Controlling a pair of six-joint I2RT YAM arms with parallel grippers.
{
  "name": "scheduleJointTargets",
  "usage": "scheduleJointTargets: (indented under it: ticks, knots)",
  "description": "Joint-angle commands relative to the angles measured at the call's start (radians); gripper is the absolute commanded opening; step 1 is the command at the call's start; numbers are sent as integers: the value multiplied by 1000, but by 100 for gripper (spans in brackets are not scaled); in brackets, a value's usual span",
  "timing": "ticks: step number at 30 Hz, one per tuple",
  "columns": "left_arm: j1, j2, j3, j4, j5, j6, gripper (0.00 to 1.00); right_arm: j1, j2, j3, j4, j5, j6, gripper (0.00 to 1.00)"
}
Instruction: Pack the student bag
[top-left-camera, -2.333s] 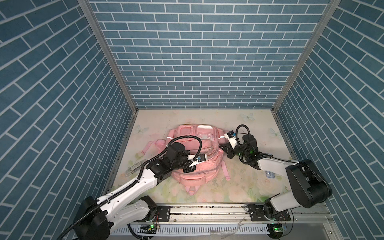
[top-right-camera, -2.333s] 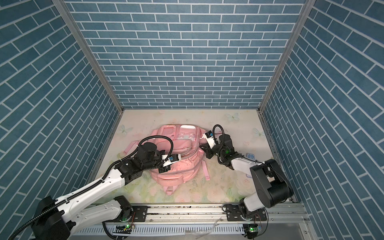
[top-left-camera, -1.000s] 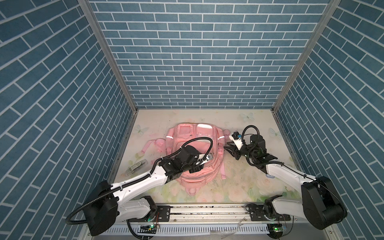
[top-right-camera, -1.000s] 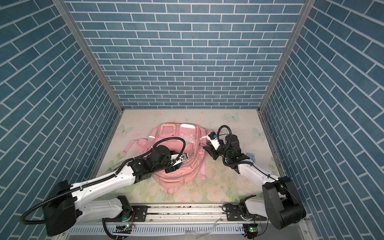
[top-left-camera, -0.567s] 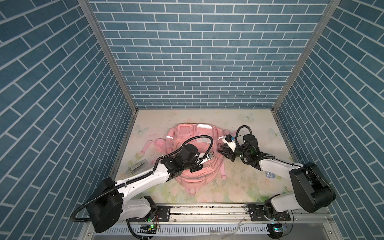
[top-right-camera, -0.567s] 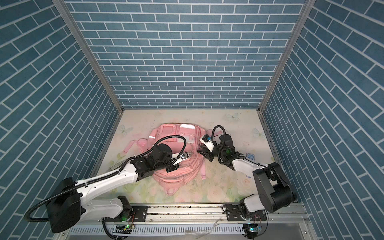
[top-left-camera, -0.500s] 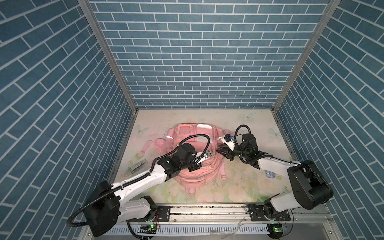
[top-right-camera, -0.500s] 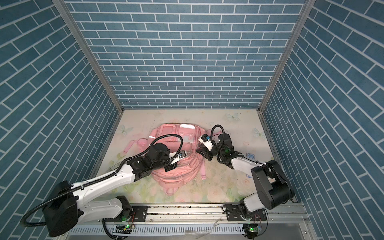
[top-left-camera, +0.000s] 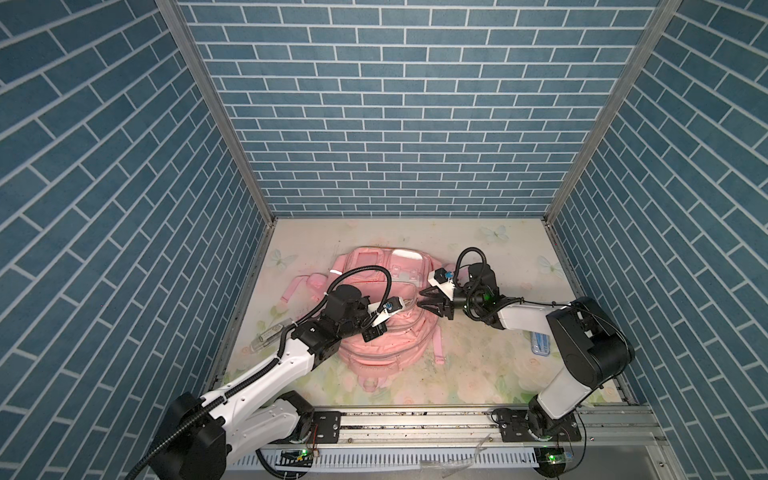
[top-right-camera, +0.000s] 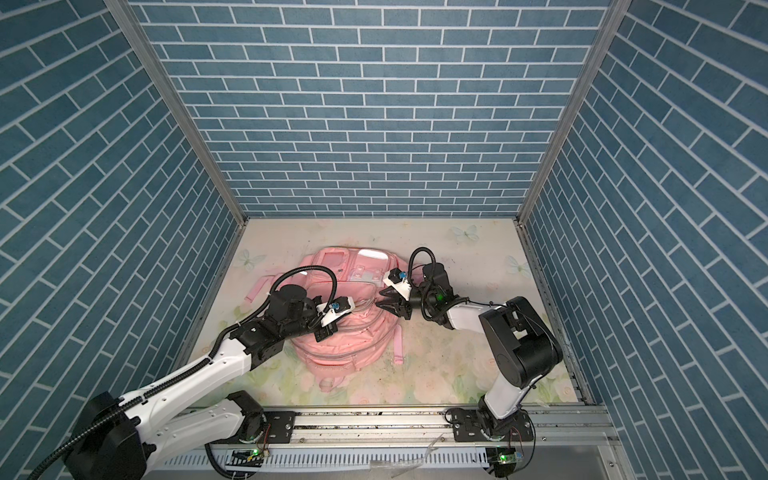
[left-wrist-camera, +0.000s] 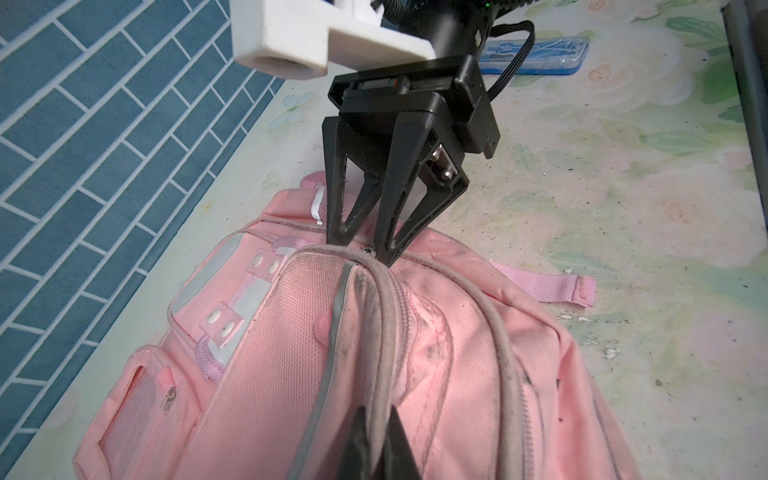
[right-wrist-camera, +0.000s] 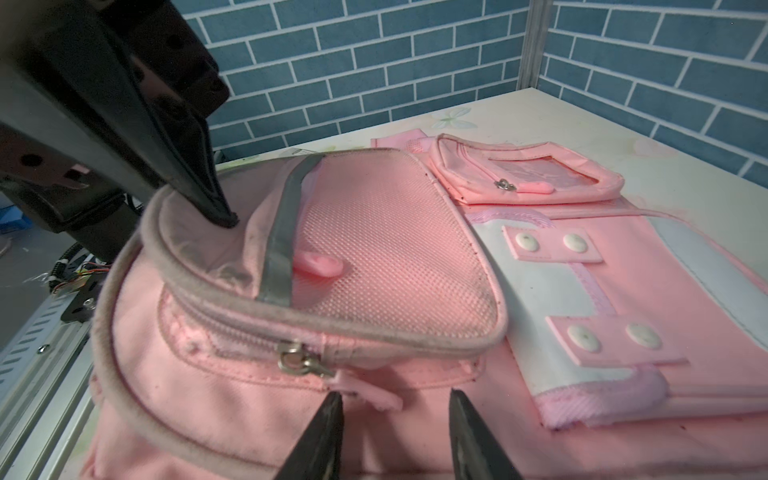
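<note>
The student bag (top-left-camera: 386, 345) (top-right-camera: 349, 345), a pink backpack, lies flat on the floral table in both top views. My left gripper (left-wrist-camera: 376, 415) is shut on the grey piped edge of its mesh front pocket flap (right-wrist-camera: 374, 232), holding that edge raised; its black fingers (right-wrist-camera: 208, 195) show in the right wrist view. My right gripper (right-wrist-camera: 395, 401) (top-left-camera: 422, 299) faces it from the bag's right side and is open. The pink zip pull tab (right-wrist-camera: 374, 395) lies between its fingertips, touching one, below the metal slider (right-wrist-camera: 301, 363).
A blue clear case (top-left-camera: 541, 343) (left-wrist-camera: 536, 54) lies on the table near the right arm's base. A clear object (top-left-camera: 270, 332) sits by the left wall. Brick-patterned walls close three sides; a metal rail (top-left-camera: 415, 424) runs along the front.
My left gripper is still shut on the pocket flap's edge and holds it at about the same height. My right gripper has moved left up to the bag's zip, its jaws much wider.
</note>
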Motion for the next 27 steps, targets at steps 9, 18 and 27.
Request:
scheduleJointTargets:
  ticks: [9,18,27]
  knots:
    - [31,-29,32,58,84,83,0,63,63,22,0,-55,-159,43]
    - [46,-25,55,40,51,86,0,67,-10,-50,-2,-29,-159,28]
    - [50,-20,57,66,27,40,0,67,-51,-61,36,1,-72,8]
